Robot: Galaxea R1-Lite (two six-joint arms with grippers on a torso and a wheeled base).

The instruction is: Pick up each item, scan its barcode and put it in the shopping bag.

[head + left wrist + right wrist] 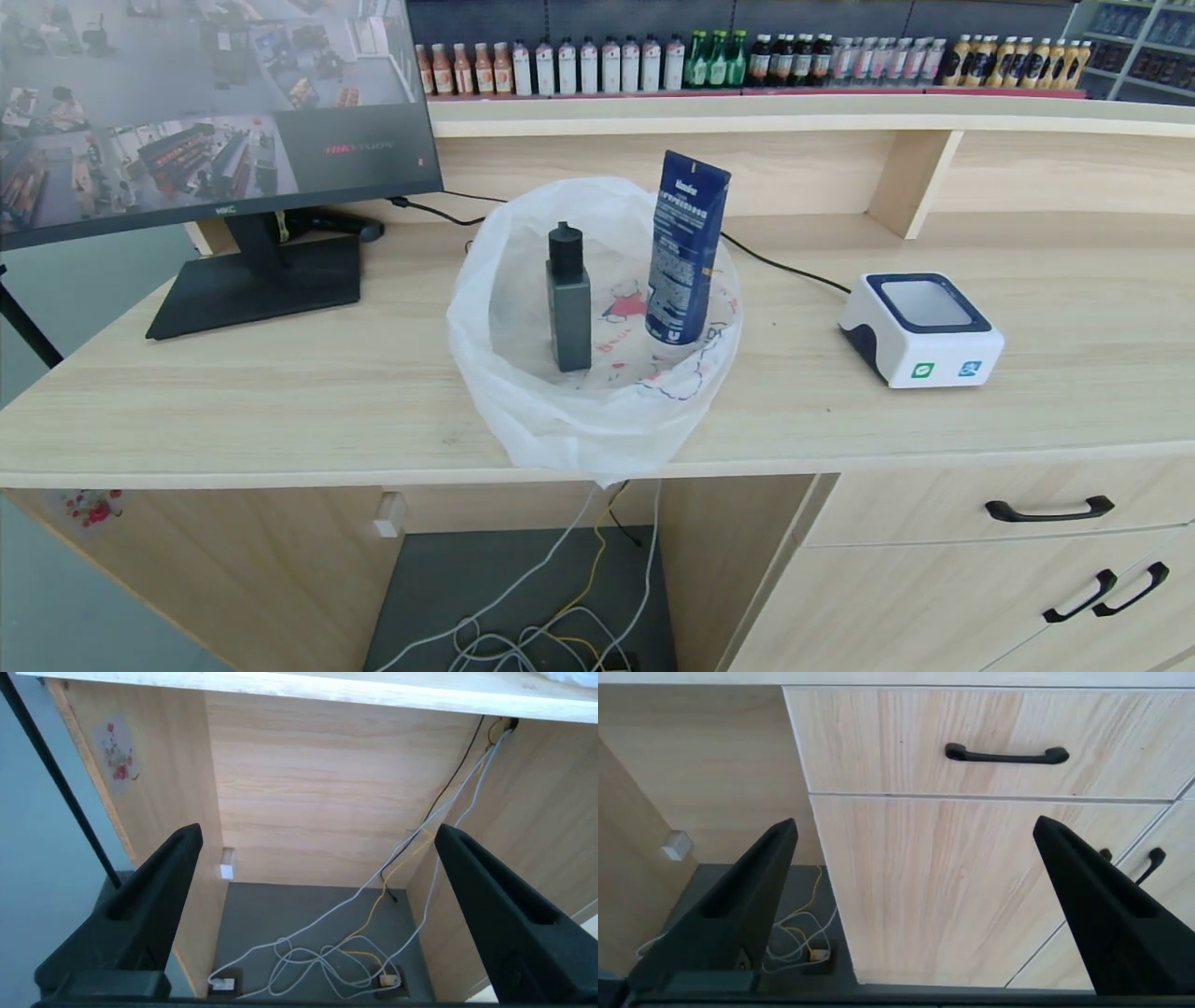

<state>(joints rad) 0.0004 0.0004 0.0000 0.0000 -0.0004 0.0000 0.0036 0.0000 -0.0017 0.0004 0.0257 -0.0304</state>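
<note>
At the centre of the head view, a white shopping bag [499, 359] sat open on a wooden counter [280, 392]. Inside it stood a dark grey bottle [569, 313] and, to its right, a blue tube [686, 252]. A white scanner [920, 329] sat at centre right. The left gripper [318, 833] and right gripper [915, 823] were spread wide, empty, in front of the cabinet below the counter.

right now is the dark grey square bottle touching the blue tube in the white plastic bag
Apart. The head view shows a strip of white plastic bag between the dark grey bottle and blue tube.
</note>
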